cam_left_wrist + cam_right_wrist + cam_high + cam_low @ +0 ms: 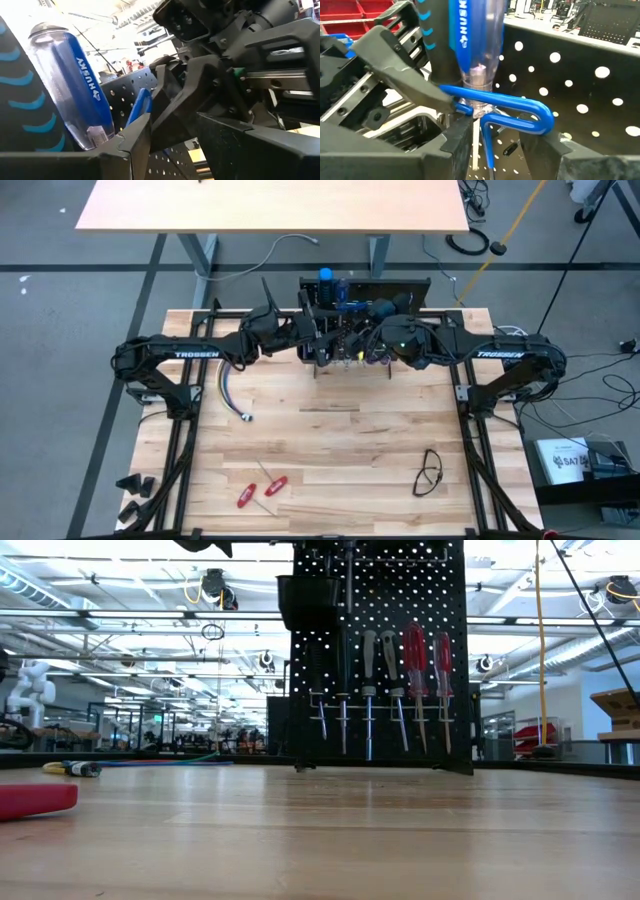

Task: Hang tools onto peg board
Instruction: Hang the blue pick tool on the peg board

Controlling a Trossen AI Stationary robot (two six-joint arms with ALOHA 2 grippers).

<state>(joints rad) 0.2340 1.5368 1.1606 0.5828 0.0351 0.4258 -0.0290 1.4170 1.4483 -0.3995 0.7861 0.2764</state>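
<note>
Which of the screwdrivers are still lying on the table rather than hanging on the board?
The two red-handled screwdrivers lying flat near the table's front edge, left of centre. The others hang upright on the black peg board.

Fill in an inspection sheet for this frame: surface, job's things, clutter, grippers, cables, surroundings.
Surface: pale wooden table.
Job's things: peg board upright at the far edge, several tools hung on its front; blue-handled screwdriver at a blue hook; two red screwdrivers lying near the front.
Clutter: black glasses.
Grippers: left gripper and right gripper both at the board's top; the right one part open around the blue hook.
Cables: coloured wire bundle on the table's left.
Surroundings: second table behind.
</note>
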